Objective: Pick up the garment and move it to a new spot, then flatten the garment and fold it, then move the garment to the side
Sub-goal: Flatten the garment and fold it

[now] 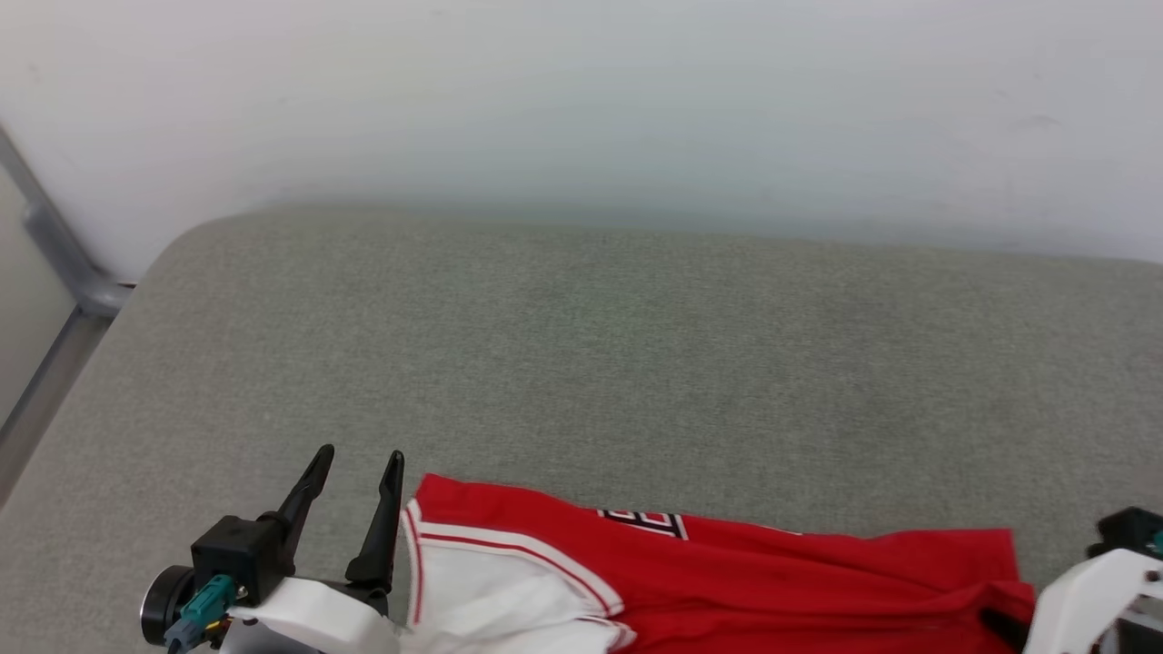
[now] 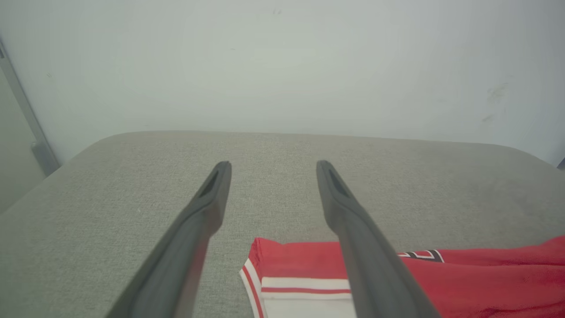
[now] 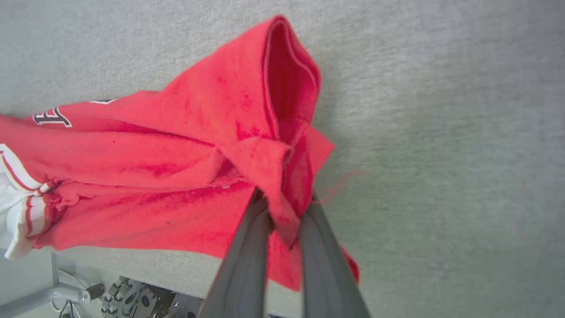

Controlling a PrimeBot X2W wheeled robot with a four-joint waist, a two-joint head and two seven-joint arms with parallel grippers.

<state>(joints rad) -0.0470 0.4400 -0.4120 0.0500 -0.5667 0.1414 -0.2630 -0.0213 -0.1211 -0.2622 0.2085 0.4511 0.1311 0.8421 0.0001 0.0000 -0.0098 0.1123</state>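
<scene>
Pinching bunched red-white garment (image 3: pixel 176 145) | right gripper (image 3: pixel 284 201) clamped on a fold | left gripper (image 1: pixel 361 452) wide, empty

garment (image 1: pixel 772 581) on cushion (image 1: pixel 581 363), near edge; wall (image 1: pixel 581 91) behind

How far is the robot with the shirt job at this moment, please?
Done: nothing finished; the garment lies bunched at the near edge of the grey surface. In hand: the right gripper pinches a fold of it, the pick-up. The left gripper is open beside the white sleeve, holding nothing. Left: moving, flattening, folding, setting aside.
</scene>
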